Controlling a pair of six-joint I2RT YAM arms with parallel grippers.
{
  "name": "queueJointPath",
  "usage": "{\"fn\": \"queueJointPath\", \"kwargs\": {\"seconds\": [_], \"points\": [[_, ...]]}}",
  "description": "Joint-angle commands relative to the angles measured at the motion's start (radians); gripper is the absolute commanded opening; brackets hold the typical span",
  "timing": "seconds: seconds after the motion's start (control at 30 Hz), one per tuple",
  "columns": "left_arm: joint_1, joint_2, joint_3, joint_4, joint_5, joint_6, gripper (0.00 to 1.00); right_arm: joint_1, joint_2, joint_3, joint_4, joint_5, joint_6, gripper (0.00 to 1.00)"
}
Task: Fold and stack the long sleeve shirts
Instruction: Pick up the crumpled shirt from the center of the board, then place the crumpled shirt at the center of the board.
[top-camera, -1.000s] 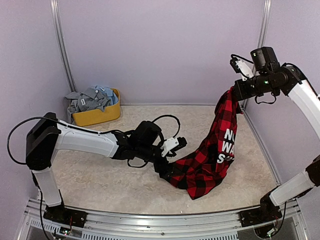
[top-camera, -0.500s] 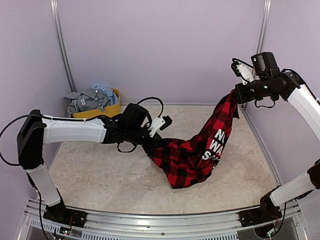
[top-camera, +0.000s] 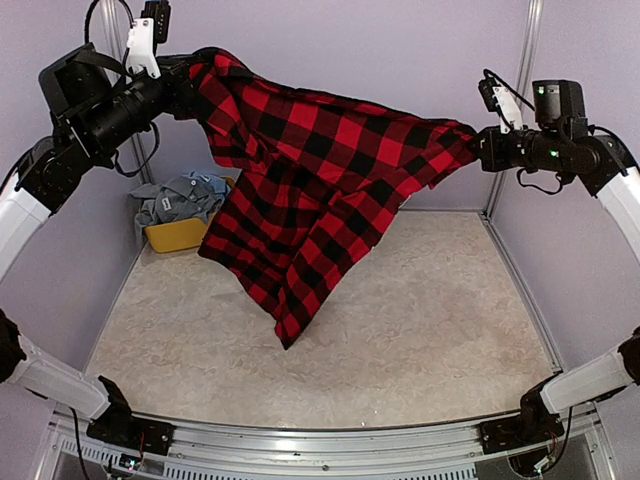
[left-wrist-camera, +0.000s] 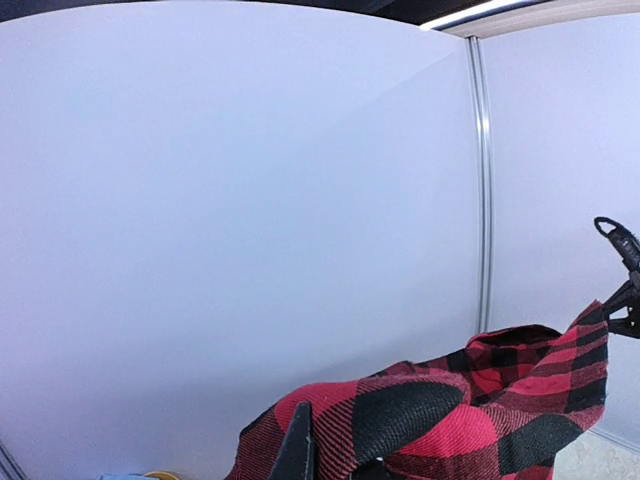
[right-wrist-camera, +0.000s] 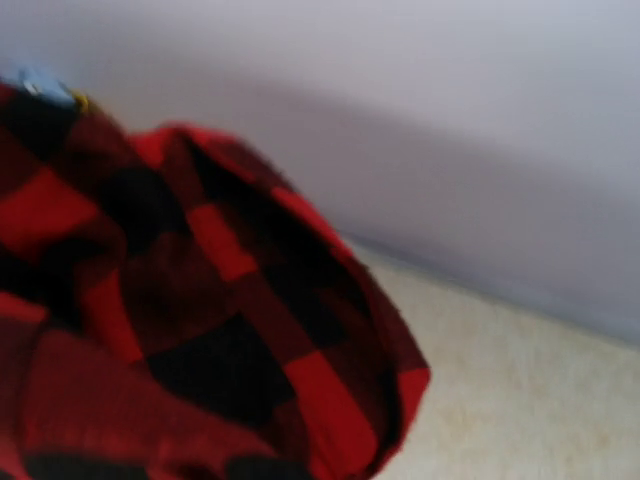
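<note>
Top external view: the flannel shirt (top-camera: 300, 170) is held spread above the table (top-camera: 440, 320) by the left gripper (top-camera: 186, 74) and right gripper (top-camera: 479, 148), both closed on it (small pinches), and could be torn loose if overstretched.

Between our left tool (top-camera: 190, 68) and our right tool (top-camera: 478, 148), the flannel shirt (top-camera: 310, 170) hangs stretched like a wide curtain and blocks any straight pass from one to the other. Under the right tool and toward its near side, the worktop (top-camera: 440, 310) lies open. Beneath the left tool stands the yellow tub (top-camera: 180, 238) with heaped shirts (top-camera: 180, 198). The back wall (top-camera: 350, 50) stands well behind both tools.
</note>
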Motion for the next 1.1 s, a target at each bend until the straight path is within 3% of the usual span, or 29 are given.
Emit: {"fn": "queueJointPath", "kwargs": {"seconds": [0.0,0.2,0.4,0.5,0.57,0.67,0.8,0.9,0.97,1.0,1.07], "points": [[0.004,0.032,0.043,-0.093,-0.094,0.032,0.0,-0.009,-0.047,0.032,0.033,-0.045,-0.027,0.0],[0.002,-0.046,0.061,-0.063,-0.112,-0.003,0.0,-0.01,-0.136,0.0,0.045,-0.193,-0.066,0.0],[-0.038,-0.107,0.132,-0.151,-0.145,-0.031,0.0,-0.009,-0.185,0.033,0.009,-0.423,-0.043,0.0],[-0.041,-0.077,0.206,-0.207,-0.151,-0.031,0.0,-0.009,-0.186,0.062,-0.005,-0.465,0.022,0.0],[-0.034,-0.001,0.257,-0.241,-0.143,-0.028,0.0,-0.009,-0.174,0.074,-0.013,-0.415,0.062,0.0],[0.035,0.138,0.323,-0.283,-0.033,-0.088,0.0,-0.009,-0.123,0.092,-0.076,-0.223,0.107,0.0],[0.096,0.347,0.35,-0.206,0.047,-0.124,0.0,-0.019,-0.063,-0.011,-0.093,0.041,0.129,0.0],[0.114,0.602,0.556,-0.226,0.093,-0.127,0.0,-0.068,-0.005,-0.105,-0.085,0.145,0.142,0.0],[0.114,0.809,0.728,-0.269,0.143,-0.127,0.12,-0.115,0.023,-0.187,-0.058,0.13,0.147,0.0],[0.113,0.899,0.787,-0.277,0.16,-0.155,0.27,-0.137,0.033,-0.242,-0.038,0.116,0.149,0.04],[0.114,1.009,0.795,-0.252,0.167,-0.176,0.66,-0.172,0.059,-0.313,-0.011,0.087,0.152,0.2]]}}
